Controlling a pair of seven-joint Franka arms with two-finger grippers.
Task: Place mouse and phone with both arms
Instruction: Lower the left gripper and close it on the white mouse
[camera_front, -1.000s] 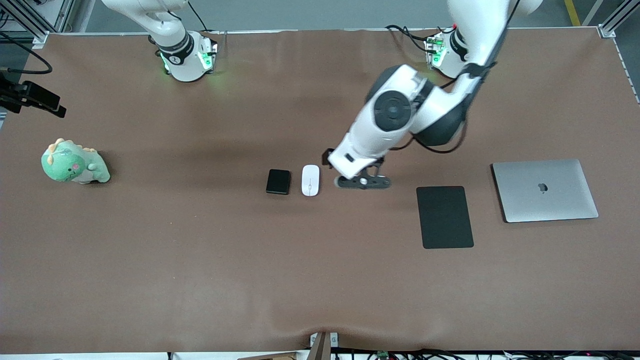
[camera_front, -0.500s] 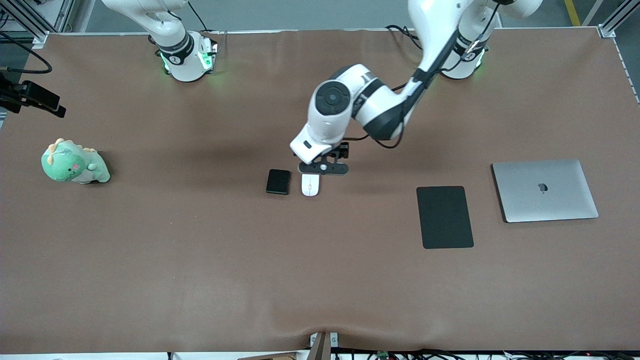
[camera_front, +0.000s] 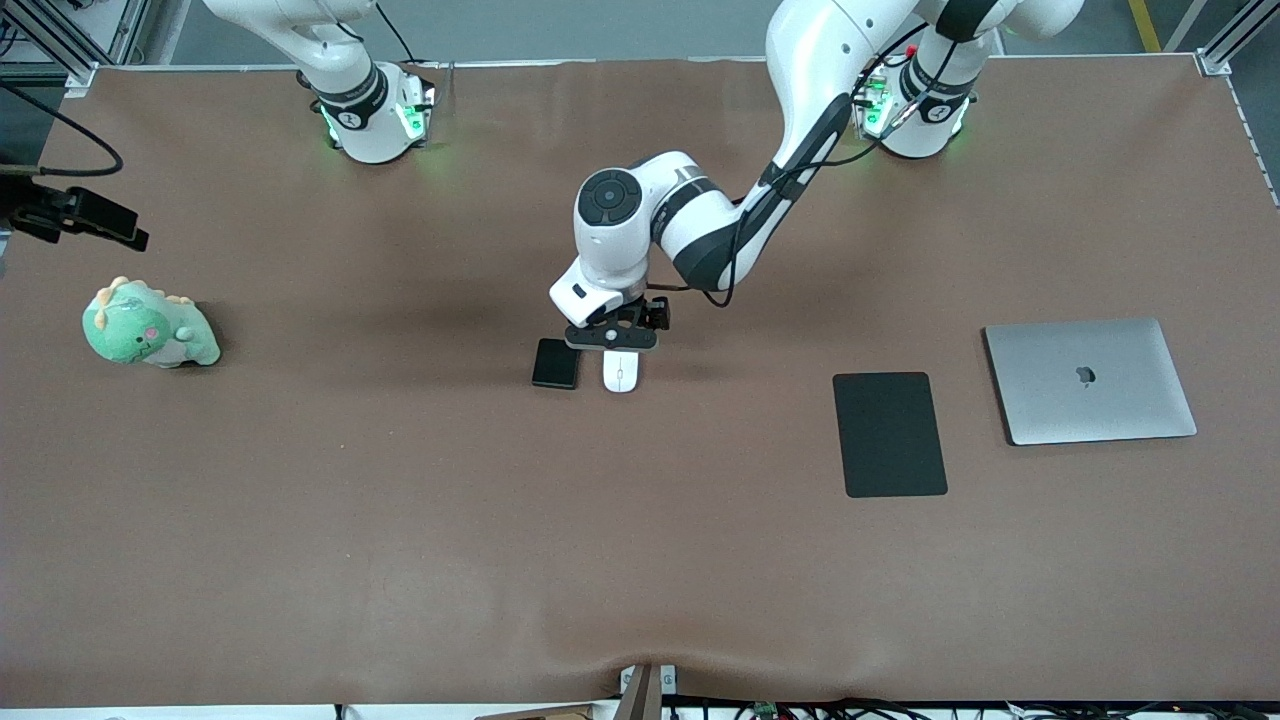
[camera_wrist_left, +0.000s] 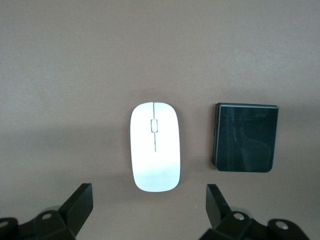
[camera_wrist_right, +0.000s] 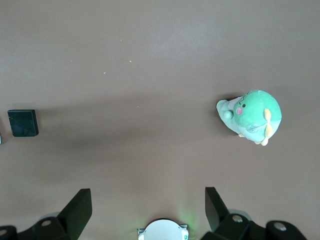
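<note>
My left pincer (camera_front: 612, 338) has swung in from over the bare table near the black pad (camera_front: 889, 433) and now hangs over the end of the mouse (camera_front: 621, 373) farther from the front camera, fingers spread wide and holding nothing; I take that to mean the approach is nearly done and the descent is what remains. In the left wrist view, the open fingers (camera_wrist_left: 80, 205) stand either side of the mouse (camera_wrist_left: 155, 146), which sits roughly centred on the gap, not yet between them. The phone (camera_front: 556, 363) lies just beside the mouse, toward the right arm's end of the table (camera_front: 400, 520), apart from it. My right pincer (camera_wrist_right: 148, 210) waits up high, also open and empty, over the stretch between the phone and the green plush dinosaur (camera_front: 148, 326). A closed silver laptop (camera_front: 1090, 380) lies beside the pad.
</note>
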